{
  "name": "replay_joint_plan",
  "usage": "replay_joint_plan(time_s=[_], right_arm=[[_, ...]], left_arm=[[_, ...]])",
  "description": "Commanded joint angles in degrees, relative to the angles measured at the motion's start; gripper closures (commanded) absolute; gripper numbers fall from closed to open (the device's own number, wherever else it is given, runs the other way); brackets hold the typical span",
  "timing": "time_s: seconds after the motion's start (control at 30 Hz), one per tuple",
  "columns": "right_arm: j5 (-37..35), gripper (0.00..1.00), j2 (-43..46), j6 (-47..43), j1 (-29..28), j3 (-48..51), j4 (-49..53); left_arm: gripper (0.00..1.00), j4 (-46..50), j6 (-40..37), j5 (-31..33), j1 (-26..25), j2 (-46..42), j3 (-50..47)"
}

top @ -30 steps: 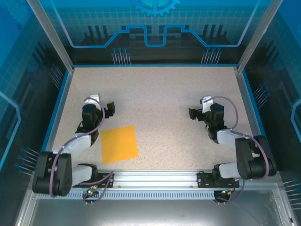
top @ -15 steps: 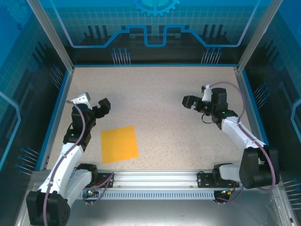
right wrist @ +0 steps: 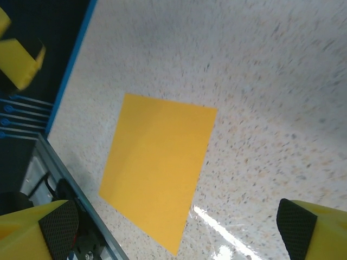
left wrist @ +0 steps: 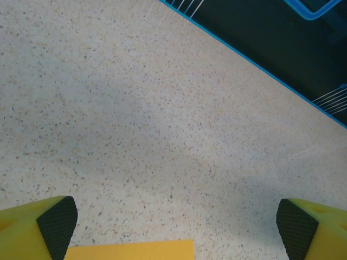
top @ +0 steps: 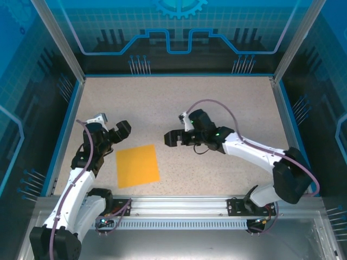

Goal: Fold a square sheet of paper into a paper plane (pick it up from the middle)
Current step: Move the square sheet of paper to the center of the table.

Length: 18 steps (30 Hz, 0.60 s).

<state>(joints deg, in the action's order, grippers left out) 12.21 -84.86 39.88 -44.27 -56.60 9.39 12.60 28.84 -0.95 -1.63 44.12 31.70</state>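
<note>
The square sheet of paper (top: 137,166) lies flat, orange-yellow and unfolded, on the speckled table near the front left. My left gripper (top: 116,131) hovers open just beyond the sheet's far left edge. In the left wrist view a strip of the sheet (left wrist: 130,251) shows low between the open fingers of the left gripper (left wrist: 176,225). My right gripper (top: 174,137) is open to the right of the sheet's far right corner and points at it. Its wrist view has the whole sheet (right wrist: 160,179) ahead of the right gripper (right wrist: 176,227). Neither holds anything.
The speckled table (top: 179,103) has a blue rim and dark enclosure walls on three sides. An aluminium rail (top: 173,205) runs along the near edge, close to the sheet's front edge. One yellow finger of the left gripper (right wrist: 19,62) shows in the right wrist view.
The right arm has swung far left across the table towards the sheet. The left arm stretched out, then rose slightly. The sheet has not moved.
</note>
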Motion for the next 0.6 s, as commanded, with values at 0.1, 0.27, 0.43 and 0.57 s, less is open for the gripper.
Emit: replay_joint_plan(time_s=[0.1, 0.27, 0.43, 0.57], right_arm=[[-5.0, 0.04, -11.2, 3.0, -7.9, -8.2, 5.8], [-4.3, 0.09, -20.0, 3.5, -12.4, -16.2, 9.1], [-4.8, 0.12, -25.3, 4.8, -14.3, -22.3, 11.7], [-2.7, 0.14, -29.0, 5.7, -15.4, -26.0, 12.2]], left_arm=[[0.02, 5.4, 1.4, 1.7, 0.6, -2.2, 0.1], [0.02, 8.0, 1.8, 3.6, 0.6, -4.5, 0.3], [0.01, 9.5, 3.0, 5.4, 0.6, -5.2, 0.2], [0.02, 10.3, 4.3, 6.7, 0.6, -5.2, 0.3]])
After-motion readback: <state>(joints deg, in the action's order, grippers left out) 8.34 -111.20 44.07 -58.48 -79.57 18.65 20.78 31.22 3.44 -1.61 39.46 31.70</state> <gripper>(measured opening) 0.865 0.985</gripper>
